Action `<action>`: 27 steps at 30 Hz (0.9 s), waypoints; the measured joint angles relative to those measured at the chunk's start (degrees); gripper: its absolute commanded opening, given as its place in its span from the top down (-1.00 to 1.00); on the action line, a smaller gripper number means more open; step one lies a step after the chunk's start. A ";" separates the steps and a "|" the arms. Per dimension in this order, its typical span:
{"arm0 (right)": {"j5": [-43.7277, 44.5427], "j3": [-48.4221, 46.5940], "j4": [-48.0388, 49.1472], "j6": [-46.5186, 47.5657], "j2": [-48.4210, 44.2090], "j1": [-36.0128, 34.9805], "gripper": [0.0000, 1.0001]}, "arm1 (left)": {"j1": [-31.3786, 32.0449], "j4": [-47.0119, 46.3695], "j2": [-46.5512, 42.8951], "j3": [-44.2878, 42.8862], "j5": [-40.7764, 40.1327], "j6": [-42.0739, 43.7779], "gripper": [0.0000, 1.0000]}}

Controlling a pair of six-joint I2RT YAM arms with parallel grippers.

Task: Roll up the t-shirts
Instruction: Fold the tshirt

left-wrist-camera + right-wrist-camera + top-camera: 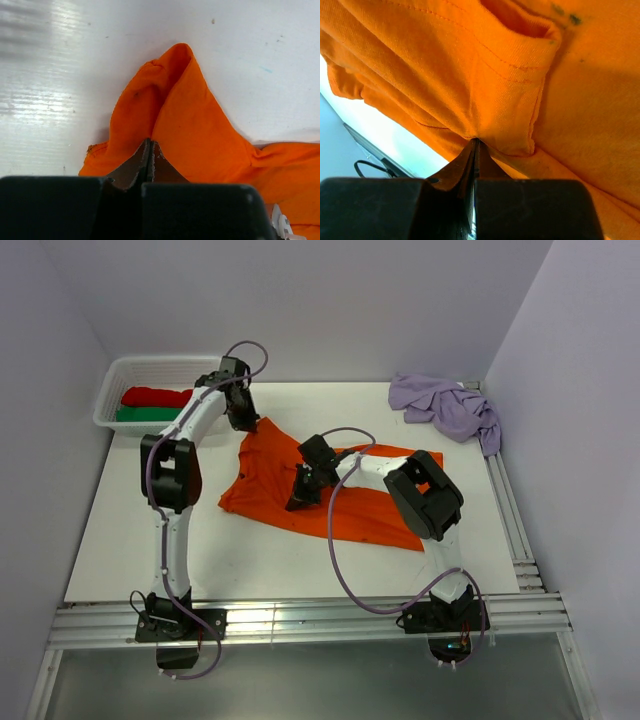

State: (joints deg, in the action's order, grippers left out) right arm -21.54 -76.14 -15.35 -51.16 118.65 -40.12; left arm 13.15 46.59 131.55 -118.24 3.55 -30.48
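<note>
1. I see the bright orange soft cotton t-shirt point(345, 502) lying crumpled and mostly flat at the middle of the white table point(120, 540), between the two arms.
2. The left gripper point(245, 420) sits at the far left corner of the orange t-shirt, just beside the white plastic slotted basket point(112, 390).
3. In the left wrist view, the left gripper point(150, 142) has its black fingers pressed together, with a fold of the orange t-shirt point(200, 130) pinched at the tips. The cloth rises in a rounded peak just ahead of them, with bare table around it.
4. The right gripper point(298, 498) is down on the middle of the orange t-shirt, nearer its left side.
5. In the right wrist view, the right gripper point(476, 141) is closed too, nipping a stitched hem fold of the orange t-shirt point(445, 75). Orange cloth fills nearly the whole frame.
6. The pale lilac soft cotton t-shirt point(445, 405) lies bunched in a heap at the far right corner of the table, well apart from both grippers.
7. The basket, at the far left corner, holds a red rolled cloth point(155, 397) with a green rolled cloth point(145, 415) just beside it on the near side.
</note>
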 measured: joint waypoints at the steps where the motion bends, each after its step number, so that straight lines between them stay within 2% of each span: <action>1: -0.02 0.00 0.02 0.00 0.00 0.00 1.00 | -0.44 0.74 0.24 -0.57 0.48 -0.44 0.99; 8: -0.70 -0.94 -0.28 0.04 0.76 -0.09 1.00 | -3.04 2.45 1.73 -0.79 3.69 -2.36 0.99; 12: -0.94 -2.27 -0.94 0.24 1.60 -0.39 1.00 | -4.26 2.19 1.84 -0.31 6.60 -3.85 0.85; 19: -1.07 -2.71 -0.96 0.50 1.90 -0.92 1.00 | -5.53 -0.42 1.86 0.57 12.55 -6.91 0.81; 23: -1.07 -2.71 -0.96 0.50 1.90 -0.96 1.00 | -6.40 -1.86 2.03 1.33 16.44 -9.64 0.70; 26: -1.07 -2.71 -0.96 0.50 1.90 -0.98 1.00 | -6.91 -2.75 2.25 1.55 18.10 -10.88 0.78; 27: -1.07 -2.73 -0.96 0.50 1.90 -0.98 1.00 | -7.08 -2.97 2.25 1.73 18.62 -11.15 0.94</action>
State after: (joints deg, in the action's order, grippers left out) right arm -22.61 -78.87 -16.32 -50.65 120.55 -41.10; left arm 6.07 43.62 133.80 -116.51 22.17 -41.63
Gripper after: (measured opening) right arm 0.005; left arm 0.124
